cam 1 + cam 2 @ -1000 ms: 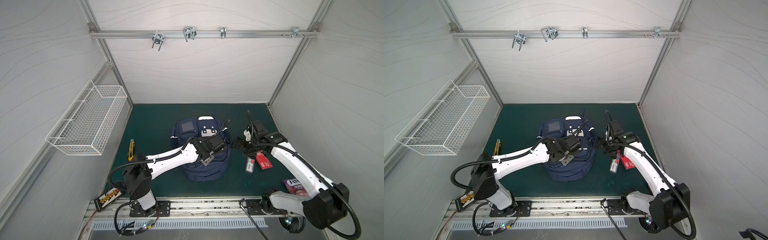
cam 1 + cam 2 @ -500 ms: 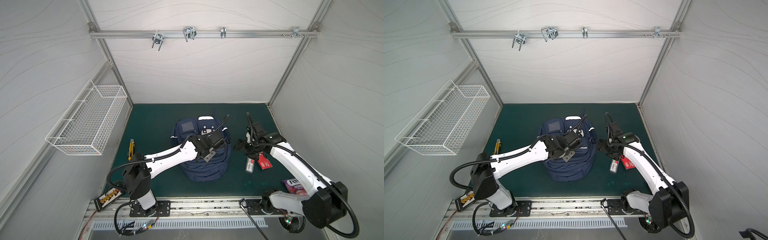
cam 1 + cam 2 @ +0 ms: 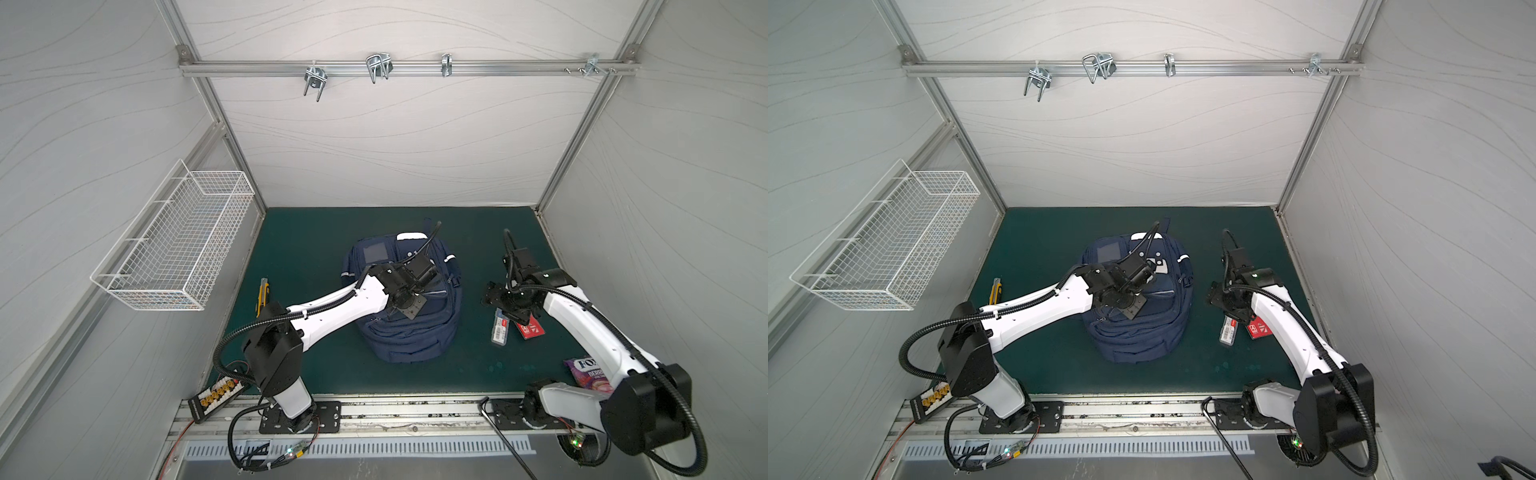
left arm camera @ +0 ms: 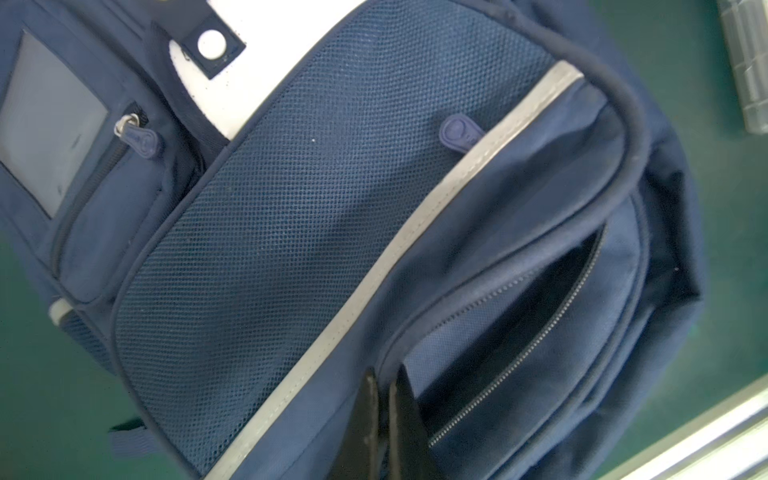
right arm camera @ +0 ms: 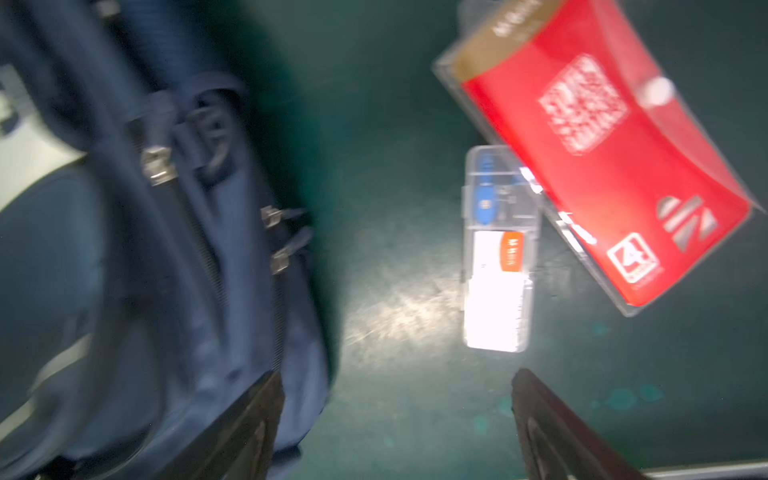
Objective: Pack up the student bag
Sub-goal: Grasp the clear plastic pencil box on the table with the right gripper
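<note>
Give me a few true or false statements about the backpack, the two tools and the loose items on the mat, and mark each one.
1. The left tool is shut, over the backpack. True.
2. The right tool grips the red packet. False: it is open and holds nothing; the packet lies on the green mat.
3. A zip pocket on the backpack is open. True.
4. In both top views the yellow knife lies to the right of the backpack. False: it lies on the mat to its left.
5. The clear case is inside the backpack. False: it lies on the mat, by the red packet.
</note>
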